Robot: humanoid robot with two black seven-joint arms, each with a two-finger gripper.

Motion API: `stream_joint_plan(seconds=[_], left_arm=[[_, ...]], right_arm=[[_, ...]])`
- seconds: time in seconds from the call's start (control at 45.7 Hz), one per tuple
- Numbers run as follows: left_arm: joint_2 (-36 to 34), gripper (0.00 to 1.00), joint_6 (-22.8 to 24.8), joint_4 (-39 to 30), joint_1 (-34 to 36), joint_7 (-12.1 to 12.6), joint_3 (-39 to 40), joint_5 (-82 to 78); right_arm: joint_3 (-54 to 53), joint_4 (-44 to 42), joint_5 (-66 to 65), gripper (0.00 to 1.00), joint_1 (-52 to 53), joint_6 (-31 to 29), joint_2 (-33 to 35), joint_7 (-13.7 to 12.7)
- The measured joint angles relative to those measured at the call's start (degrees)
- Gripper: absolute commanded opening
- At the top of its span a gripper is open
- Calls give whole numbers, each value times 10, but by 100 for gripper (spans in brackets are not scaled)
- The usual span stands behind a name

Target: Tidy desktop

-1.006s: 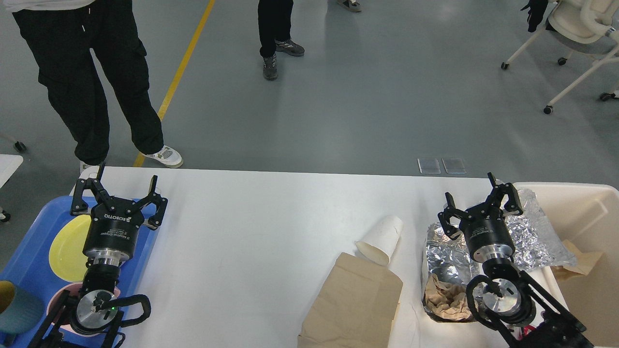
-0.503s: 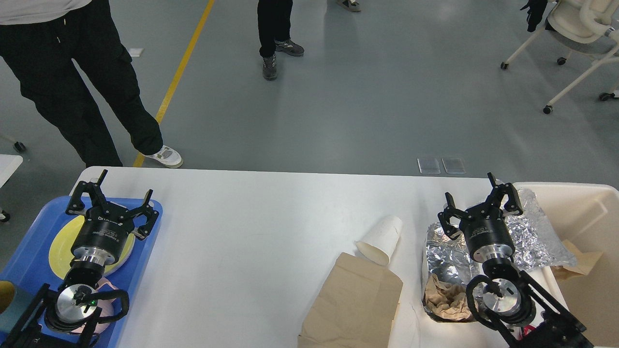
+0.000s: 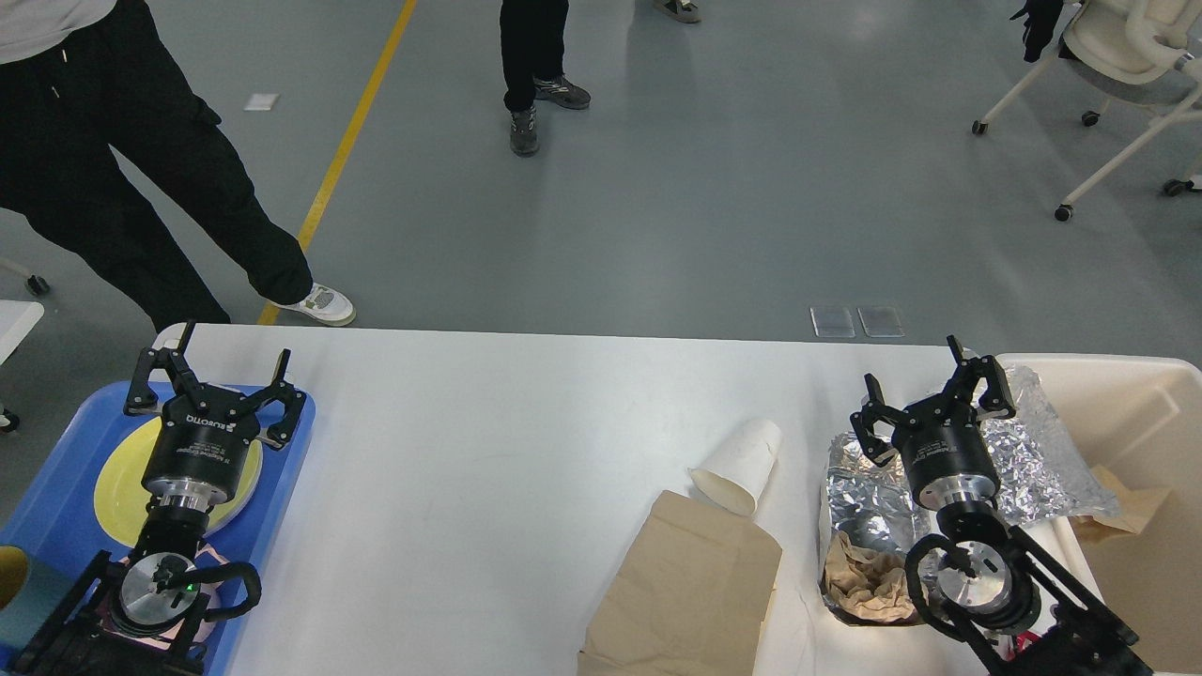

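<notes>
Large white rectangular desk with rounded corners, filling the lower part of the head view, far edge bordering grey floor.

Left end effector: black, two-fingered, fingers spread wide apart, nothing between them. Positioned above the far right part of a blue plastic tray at the left end of the desk. White lettering "ROBOTIQ" readable, inverted, on the black cylindrical body; smaller print beneath it too fine to read. Round yellow plate lying in the tray, partly covered by the arm. Pink rim visible beside the wrist joint near the bottom edge; object type cannot be told.

Right end effector: black, two-fingered, fingers apart, empty, over a crumpled silver foil sheet. Small white print on the body, not legible. Foil lying over the far part of the left rim of a cream-coloured plastic bin at the right end of the desk. Crumpled brown paper in a foil-lined container, just left of the right wrist.

White paper cup lying on its side near the middle-right of the desk, open mouth facing the near edge. Flat brown paper bag on the desk, its far edge touching the cup.

Yellow line painted on the floor beyond the desk. Person in black trousers standing at the far left corner.
</notes>
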State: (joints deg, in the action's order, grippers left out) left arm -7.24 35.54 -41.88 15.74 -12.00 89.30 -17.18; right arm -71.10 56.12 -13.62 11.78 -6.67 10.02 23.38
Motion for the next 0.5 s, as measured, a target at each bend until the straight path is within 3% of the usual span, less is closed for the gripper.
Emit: stream_joint_plan(seconds=[0.503], left_arm=[[0,96,5,1,2,7,0,2]], right_arm=[[0,0,0,100,0,0,0,0]])
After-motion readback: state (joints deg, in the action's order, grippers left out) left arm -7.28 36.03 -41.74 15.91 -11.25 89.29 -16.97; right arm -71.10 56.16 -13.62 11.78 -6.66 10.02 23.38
